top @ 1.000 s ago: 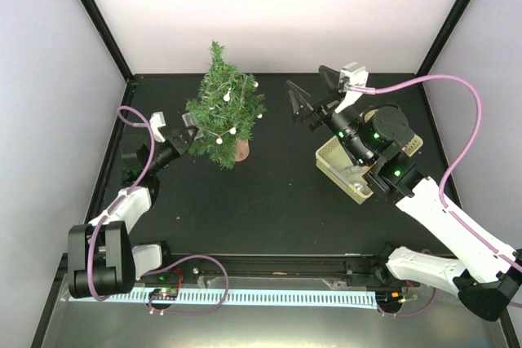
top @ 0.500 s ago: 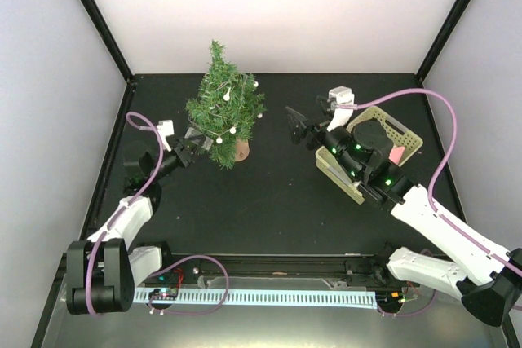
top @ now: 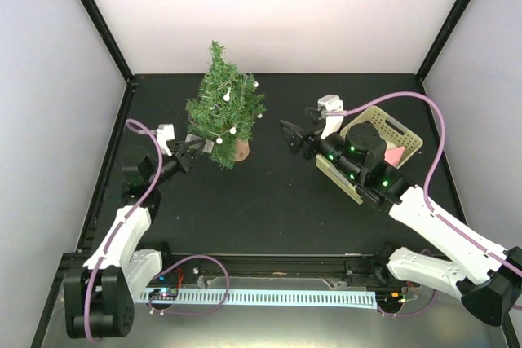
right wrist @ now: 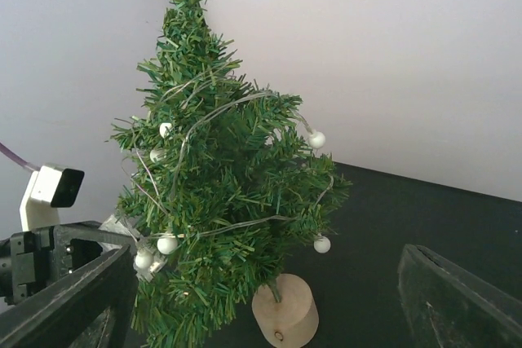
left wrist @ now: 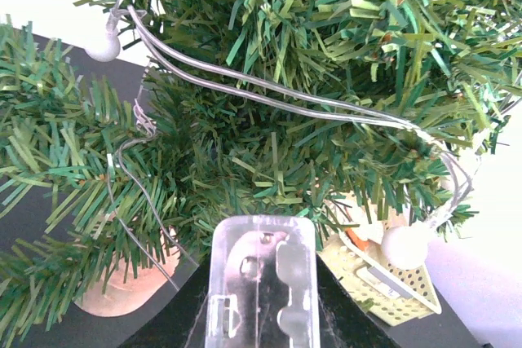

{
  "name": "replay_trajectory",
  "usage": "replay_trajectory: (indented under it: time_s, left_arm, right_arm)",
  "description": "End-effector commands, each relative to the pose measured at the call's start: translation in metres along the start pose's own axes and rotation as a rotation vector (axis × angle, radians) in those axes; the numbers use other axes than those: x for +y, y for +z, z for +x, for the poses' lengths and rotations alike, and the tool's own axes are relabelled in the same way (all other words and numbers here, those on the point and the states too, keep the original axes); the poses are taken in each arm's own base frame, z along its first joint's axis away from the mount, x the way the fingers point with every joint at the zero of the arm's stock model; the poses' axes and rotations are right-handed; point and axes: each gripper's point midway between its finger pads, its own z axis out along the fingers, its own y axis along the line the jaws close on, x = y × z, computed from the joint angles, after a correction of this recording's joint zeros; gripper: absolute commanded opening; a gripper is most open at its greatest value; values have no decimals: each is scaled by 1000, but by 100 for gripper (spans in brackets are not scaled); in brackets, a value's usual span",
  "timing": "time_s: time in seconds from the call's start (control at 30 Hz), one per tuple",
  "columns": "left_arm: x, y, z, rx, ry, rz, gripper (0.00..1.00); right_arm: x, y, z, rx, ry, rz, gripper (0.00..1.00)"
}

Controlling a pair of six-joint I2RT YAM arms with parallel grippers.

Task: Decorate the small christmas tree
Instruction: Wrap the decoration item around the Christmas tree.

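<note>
Two arms are reaching in from either side of the small christmas tree (top: 225, 116), which is standing upright on its round light-wood stump (top: 241, 151) in the far left part of the black table (top: 269, 209). A thin silvery wire (left wrist: 269, 91) strung with white beads (right wrist: 316, 139) is looping around its dark green branches.

The left gripper (top: 194, 149) is pressing against the tree's lower left branches; it is gripping a clear plastic box (left wrist: 261, 283), with its jaws drawn narrow around it, and the wire is trailing from the foliage just above the box.

The right gripper (top: 295, 132) is hovering to the right of the tree, apart from it and pointing at it; its fingers (right wrist: 73, 299) are standing wide and carrying nothing, framing the trunk in the wrist view.

Behind the right arm a pale yellow basket (top: 400, 129) is sitting on the table, something pink (top: 394, 155) showing inside it.
</note>
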Motion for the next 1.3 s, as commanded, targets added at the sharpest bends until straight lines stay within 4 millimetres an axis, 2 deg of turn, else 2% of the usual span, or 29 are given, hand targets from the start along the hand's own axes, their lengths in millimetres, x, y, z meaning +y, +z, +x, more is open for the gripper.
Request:
replay_trajectory:
  time_s: [0.0, 0.23, 0.43, 0.6, 0.73, 1.07, 1.27]
  left_arm:
    - [-2, -7, -8, -20, 8, -64, 14]
    - [-17, -14, -15, -74, -92, -20, 14]
    - [-19, -10, -10, -51, -142, 3, 15]
    - [-29, -9, -13, -50, -187, 52, 15]
    - [-34, -9, -19, -70, -178, 61, 15]
    - [-39, -4, -15, -52, -187, 82, 16]
    - [-47, -5, -21, -73, -186, 100, 16]
  right_arm:
    - [6, -8, -6, -18, -10, -23, 88]
    - [4, -9, -1, -11, -8, -20, 88]
    - [1, -8, 0, -15, -13, -3, 88]
    - [-1, -6, 2, -10, -18, 6, 88]
    - [-2, -4, 4, -5, -23, 10, 88]
    - [-5, -2, 6, -3, -30, 24, 88]
    - [-4, -2, 6, -2, -32, 23, 89]
